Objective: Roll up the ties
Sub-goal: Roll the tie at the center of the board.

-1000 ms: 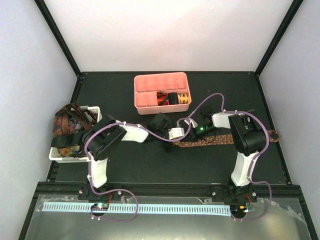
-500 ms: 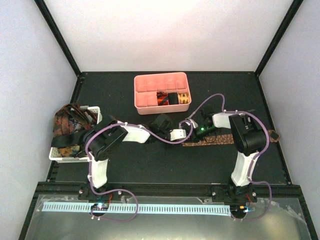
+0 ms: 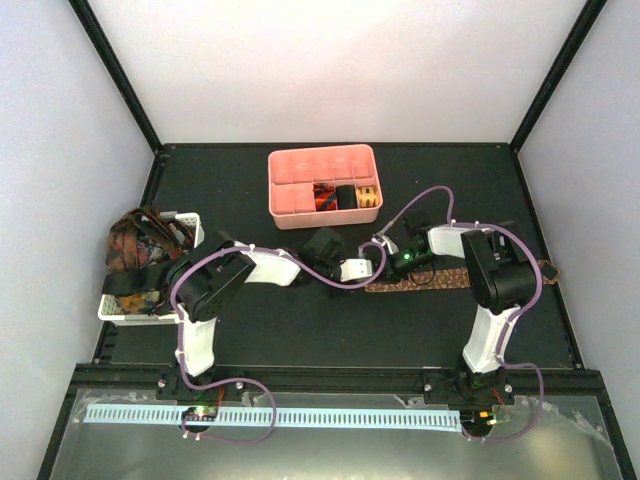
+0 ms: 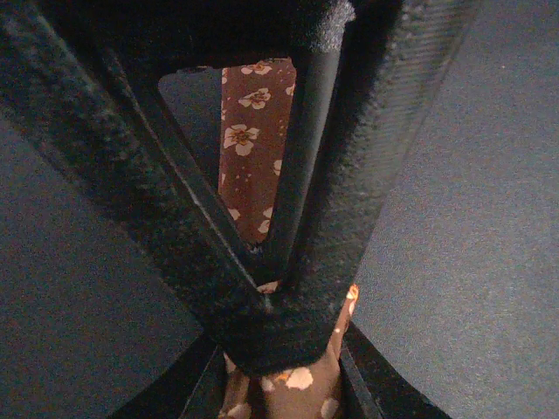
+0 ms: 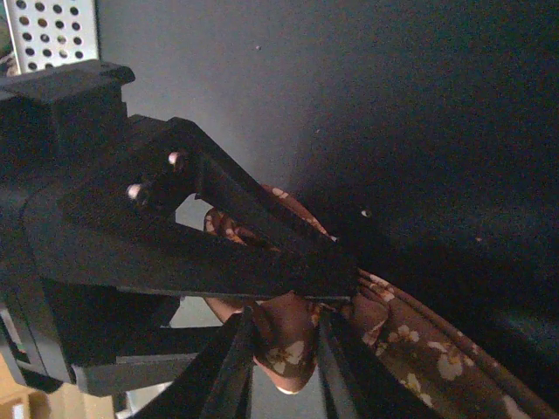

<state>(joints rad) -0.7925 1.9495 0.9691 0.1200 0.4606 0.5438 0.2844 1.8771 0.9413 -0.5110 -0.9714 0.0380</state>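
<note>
i'm on the long narrow brown necktie with the small pale flower print (image 3: 425,283). it lies flat on the dark desk (image 3: 300,330), right of centre. its long axis runs left to right: one end sits where my two claws meet and the rest trails off under the right arm towards the desk's right edge.

the left claw (image 4: 275,319) is clenched on the tie. in its wrist view the two fingers stand a little apart, with the printed cloth bulging between them and more strip showing beyond. the right claw (image 5: 286,367) has its jaws a little apart with a bulge of the same cloth filling the gap. i cannot tell whether it is pressing on that fold or only straddling it. the left claw's black body sits right against it, so both are crowded onto the same end.

what matters for the next move is that all the loose length lies to the right of both claws. as i judge it, any roll has to travel that way along the strip. the right arm stands nearer that length, while the left arm reaches well across from its side.

the pink compartmented plastic tray (image 3: 320,160) behind holds a few rolled ties (image 3: 340,195), and the white slotted basket (image 3: 190,218) at the left holds a heap more.
</note>
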